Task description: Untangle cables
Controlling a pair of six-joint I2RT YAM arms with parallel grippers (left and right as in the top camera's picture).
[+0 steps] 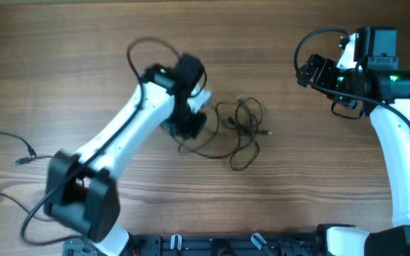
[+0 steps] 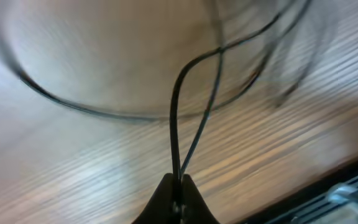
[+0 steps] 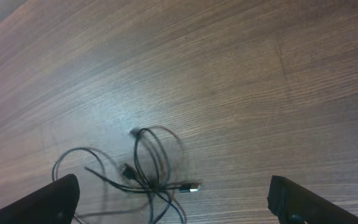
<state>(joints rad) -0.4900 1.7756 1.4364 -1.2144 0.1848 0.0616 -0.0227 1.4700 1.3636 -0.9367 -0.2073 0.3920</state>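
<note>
Robotics lab bench, wood-grain table filling the frame, my left arm and right arm based at a black rail along the bottom edge.

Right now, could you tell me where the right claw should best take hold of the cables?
Probably at the plug-tipped strand sticking out of the cables toward the right claw, coming from above: it lies flat, clear of the loops, far from the left claw's pinch.

I see thin black cables at centre frame on a brown table streaked with fine wood grain. My left arm and right arm are white with black joints. Green lights glow at upper right.
</note>
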